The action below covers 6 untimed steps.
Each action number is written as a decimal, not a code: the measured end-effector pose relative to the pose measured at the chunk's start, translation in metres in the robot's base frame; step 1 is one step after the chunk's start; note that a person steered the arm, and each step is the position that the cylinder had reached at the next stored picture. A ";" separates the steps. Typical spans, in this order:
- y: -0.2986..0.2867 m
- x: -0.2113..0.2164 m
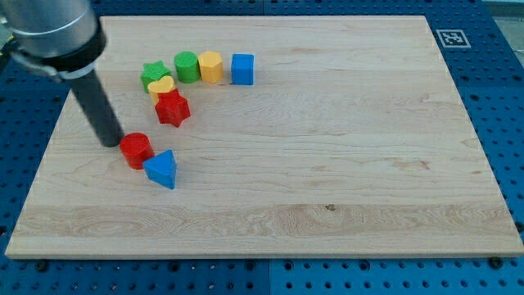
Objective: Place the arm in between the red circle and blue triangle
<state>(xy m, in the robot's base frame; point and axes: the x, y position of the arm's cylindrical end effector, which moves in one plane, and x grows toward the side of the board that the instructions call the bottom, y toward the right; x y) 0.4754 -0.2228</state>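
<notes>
My tip [110, 142] touches desk [327, 164] at 9 o'clock of red circle [136, 149] | blue triangle [162, 170] touching circle's 4 o'clock | jaws: none, plain rod

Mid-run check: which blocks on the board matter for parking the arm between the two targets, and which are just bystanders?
Part of the job:
red circle
blue triangle, touching the circle on its lower right
my tip, just left of the red circle

Lying about, in an arc above:
green star
yellow heart
red star
green cylinder
yellow hexagon
blue cube
</notes>
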 end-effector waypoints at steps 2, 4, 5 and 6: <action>0.018 0.014; 0.066 0.028; 0.075 0.028; 0.077 0.028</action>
